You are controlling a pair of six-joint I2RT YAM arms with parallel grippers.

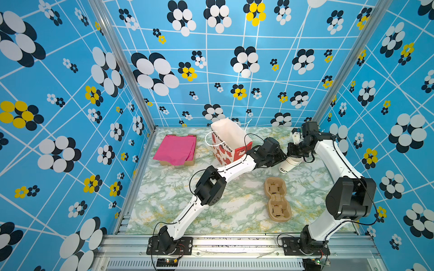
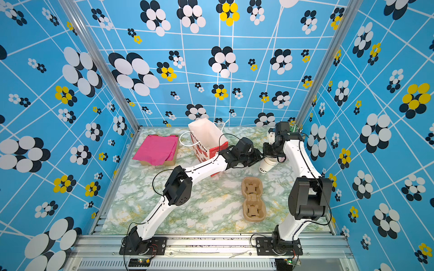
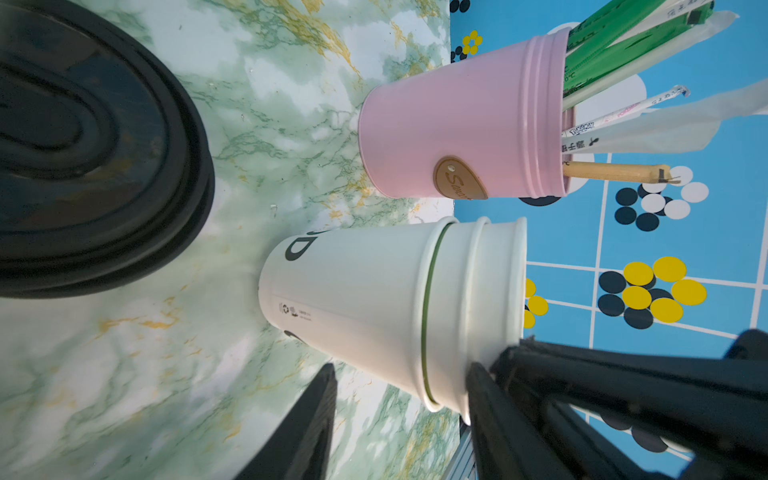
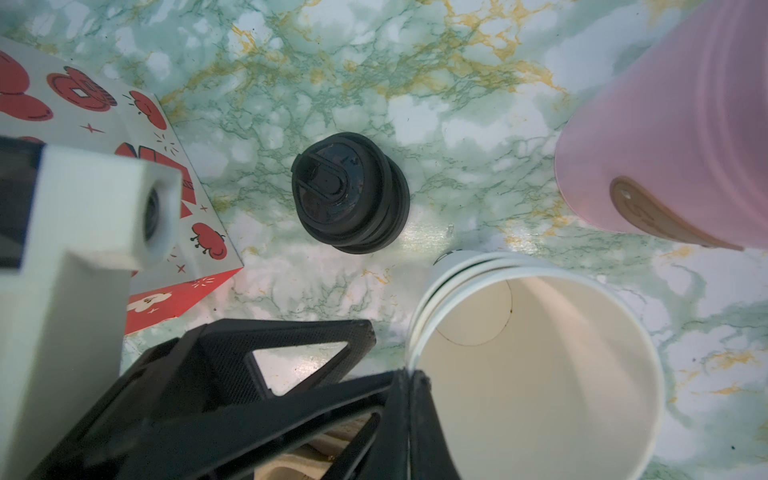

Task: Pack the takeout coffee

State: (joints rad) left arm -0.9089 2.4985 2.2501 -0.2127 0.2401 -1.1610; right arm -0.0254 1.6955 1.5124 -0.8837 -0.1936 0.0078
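Observation:
No lidded takeout coffee is in view. A stack of lidless white paper cups (image 1: 287, 165) (image 3: 374, 299) with black lettering stands at the back right of the table. My right gripper (image 4: 409, 374) comes down from above and is shut on the rim of the top cup (image 4: 540, 374), one finger inside and one outside. My left gripper (image 3: 401, 368) reaches in from the left at the stack's side. It is open; one of its fingers (image 3: 307, 428) stands apart from the cups. A stack of black lids (image 4: 349, 193) (image 3: 95, 158) sits loose beside the cups.
A red-and-white paper bag (image 1: 229, 143) stands open just left of the left gripper. A pink tin (image 3: 465, 133) with straws is behind the cups. A brown pulp cup carrier (image 1: 277, 199) lies nearer the front. A box with pink tissue (image 1: 176, 149) sits back left.

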